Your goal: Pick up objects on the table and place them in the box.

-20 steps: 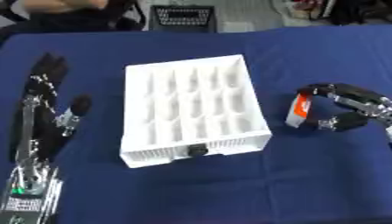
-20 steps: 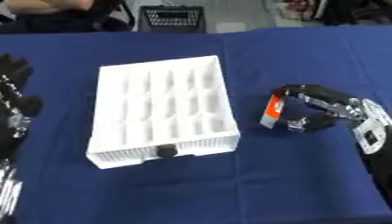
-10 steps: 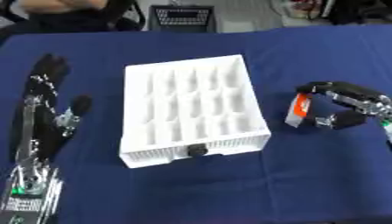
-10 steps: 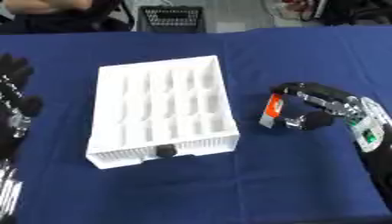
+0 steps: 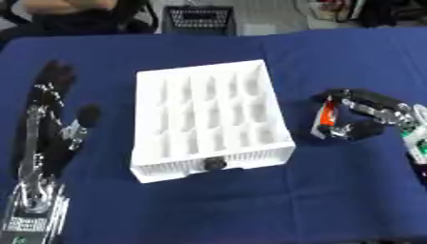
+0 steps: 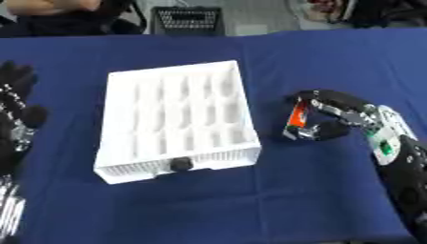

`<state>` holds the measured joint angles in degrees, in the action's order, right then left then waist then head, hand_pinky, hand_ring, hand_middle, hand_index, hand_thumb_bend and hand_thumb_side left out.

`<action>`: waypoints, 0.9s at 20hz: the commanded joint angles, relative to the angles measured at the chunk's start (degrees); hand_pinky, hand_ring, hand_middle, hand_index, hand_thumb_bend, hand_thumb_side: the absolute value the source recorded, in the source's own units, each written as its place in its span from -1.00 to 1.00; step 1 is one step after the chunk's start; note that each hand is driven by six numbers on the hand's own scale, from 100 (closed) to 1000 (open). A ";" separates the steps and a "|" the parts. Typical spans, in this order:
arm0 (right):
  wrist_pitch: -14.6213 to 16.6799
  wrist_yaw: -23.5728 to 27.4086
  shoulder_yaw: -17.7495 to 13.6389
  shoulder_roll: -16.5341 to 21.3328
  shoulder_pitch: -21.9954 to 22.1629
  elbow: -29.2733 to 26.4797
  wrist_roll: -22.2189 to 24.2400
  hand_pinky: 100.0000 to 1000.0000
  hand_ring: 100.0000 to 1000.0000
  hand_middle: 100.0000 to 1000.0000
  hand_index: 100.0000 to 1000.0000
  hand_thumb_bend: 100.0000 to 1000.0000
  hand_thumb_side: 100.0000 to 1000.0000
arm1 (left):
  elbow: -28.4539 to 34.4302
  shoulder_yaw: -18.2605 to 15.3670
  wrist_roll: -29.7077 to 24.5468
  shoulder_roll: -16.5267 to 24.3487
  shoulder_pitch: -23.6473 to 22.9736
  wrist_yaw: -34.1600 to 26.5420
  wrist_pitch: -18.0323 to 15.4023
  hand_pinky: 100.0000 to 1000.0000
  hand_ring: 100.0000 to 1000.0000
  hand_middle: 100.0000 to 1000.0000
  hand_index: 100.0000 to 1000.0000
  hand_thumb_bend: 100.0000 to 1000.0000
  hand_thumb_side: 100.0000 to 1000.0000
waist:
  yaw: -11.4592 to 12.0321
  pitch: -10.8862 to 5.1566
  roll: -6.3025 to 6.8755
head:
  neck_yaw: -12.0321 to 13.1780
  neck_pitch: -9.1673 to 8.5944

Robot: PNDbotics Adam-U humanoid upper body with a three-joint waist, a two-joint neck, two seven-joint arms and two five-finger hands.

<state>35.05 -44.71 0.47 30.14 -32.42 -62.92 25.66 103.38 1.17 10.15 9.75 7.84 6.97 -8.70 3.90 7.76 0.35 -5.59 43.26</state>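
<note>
just right of the white box (image 5: 210,116), on the blue tablecloth (image 5: 333,190): right hand (image 6: 338,116), fingers and thumb curled around a small orange-and-white object (image 6: 296,119). object upright-ish between fingertips above and thumb below, low over the cloth; whether resting on it or lifted, cannot tell. near the box's right wall but apart from it, not inside.

box itself in the middle of the table, divided into a grid of small compartments, set slightly askew, with a dark round knob (image 5: 215,164) at the middle of its near wall. compartments look white throughout; contents hard to make out.

over on the left side: left hand (image 5: 52,114), released, fingers straight and pointing toward the far edge, raised above the cloth well apart from the box, holding nothing.

beyond the far edge of the table: a black wire basket (image 5: 198,20) on the floor.
</note>
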 commanded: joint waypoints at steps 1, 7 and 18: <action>0.09 -0.79 -0.35 0.90 -0.80 -0.87 -0.47 0.62 0.71 0.69 0.96 -0.38 0.58 | 0.67 -0.02 -0.02 0.28 0.33 -0.20 -0.30 1.00 0.82 0.74 1.00 0.98 0.23 | 0.05 -1.06 -0.09 | -0.73 -0.47; 0.85 -1.37 0.22 1.48 -0.23 -1.03 -0.55 0.62 0.71 0.69 0.96 -0.33 0.63 | 0.64 -0.02 -0.03 0.27 0.31 -0.21 -0.33 1.00 0.82 0.74 1.00 0.98 0.24 | -0.04 -1.08 -0.11 | -0.69 -0.45; 1.25 -1.55 0.47 1.92 0.50 -1.56 -0.09 0.55 0.58 0.69 0.96 -0.39 0.54 | 0.68 0.00 -0.05 0.29 0.31 -0.22 -0.33 1.00 0.82 0.73 1.00 0.98 0.24 | -0.14 -1.06 -0.08 | -0.71 -0.41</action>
<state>36.04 -46.04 1.20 30.25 -31.42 -63.52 25.44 103.37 1.17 10.14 9.75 7.84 6.88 -8.71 3.80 7.72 0.34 -5.59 43.26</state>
